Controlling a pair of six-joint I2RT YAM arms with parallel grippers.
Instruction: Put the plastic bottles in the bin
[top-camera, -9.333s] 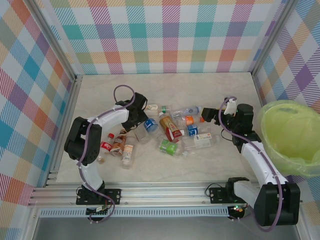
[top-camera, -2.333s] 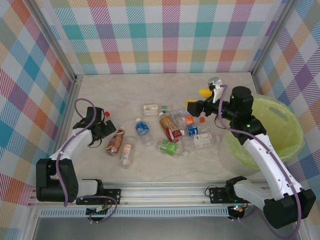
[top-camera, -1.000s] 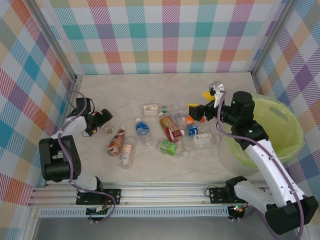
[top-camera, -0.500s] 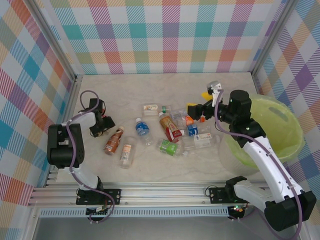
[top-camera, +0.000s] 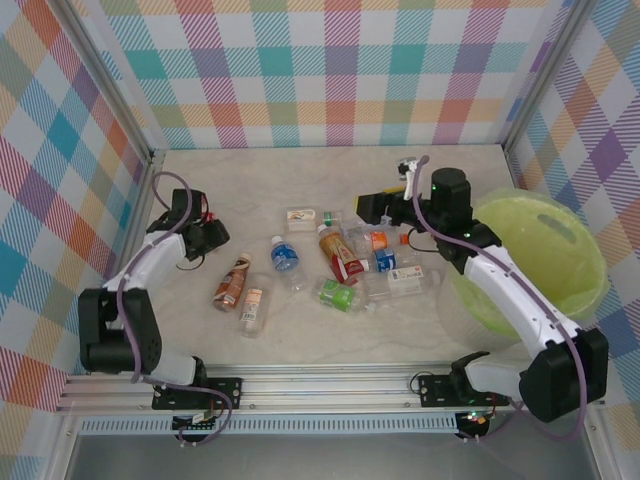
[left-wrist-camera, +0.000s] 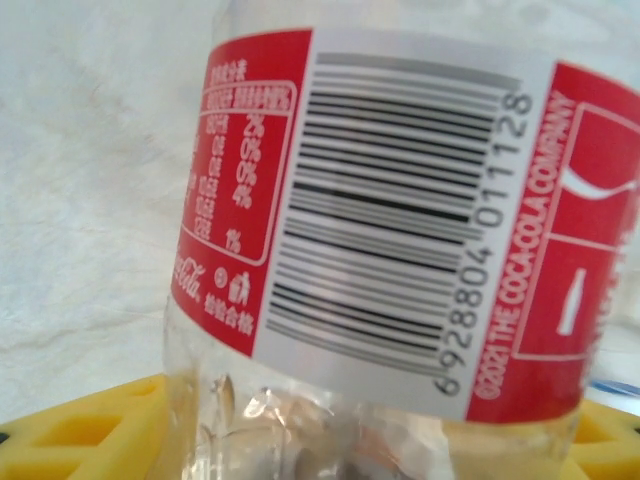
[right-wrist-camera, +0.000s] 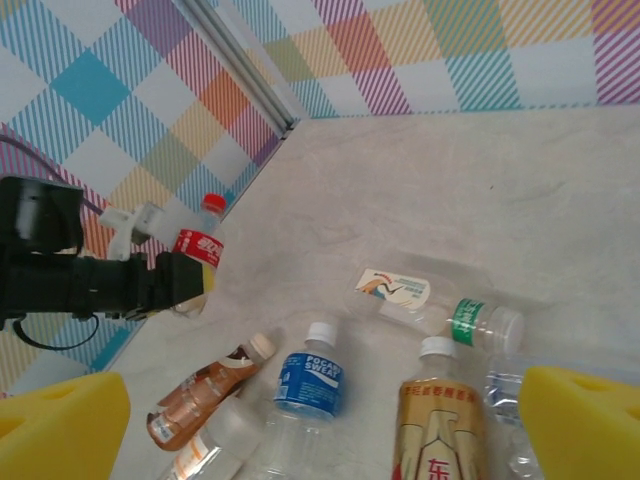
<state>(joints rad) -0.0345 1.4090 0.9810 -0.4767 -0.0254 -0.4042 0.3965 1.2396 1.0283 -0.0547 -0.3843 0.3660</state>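
Observation:
A clear bottle with a red label (left-wrist-camera: 400, 200) stands upright between my left gripper's yellow pads (left-wrist-camera: 80, 432), and the left gripper (top-camera: 207, 237) is shut on it at the table's left side. From the right wrist this bottle (right-wrist-camera: 198, 248) shows its red cap on top. My right gripper (top-camera: 376, 205) hangs open above the pile of plastic bottles, nothing between its pads (right-wrist-camera: 60, 425). Under it lie a blue-labelled bottle (right-wrist-camera: 310, 385) and a gold-labelled one (right-wrist-camera: 440, 425). The yellow-green bin (top-camera: 560, 250) stands at the right.
More bottles lie mid-table: a green-labelled one (top-camera: 338, 294), a white-labelled one (top-camera: 305, 215) and an orange-labelled one (top-camera: 254, 305). Checked walls and a metal frame post (top-camera: 135, 240) close in the left side, near my left gripper.
My left gripper has closed on the red-labelled bottle near the left wall. My right arm has swung left and back, away from the bin, over the pile.

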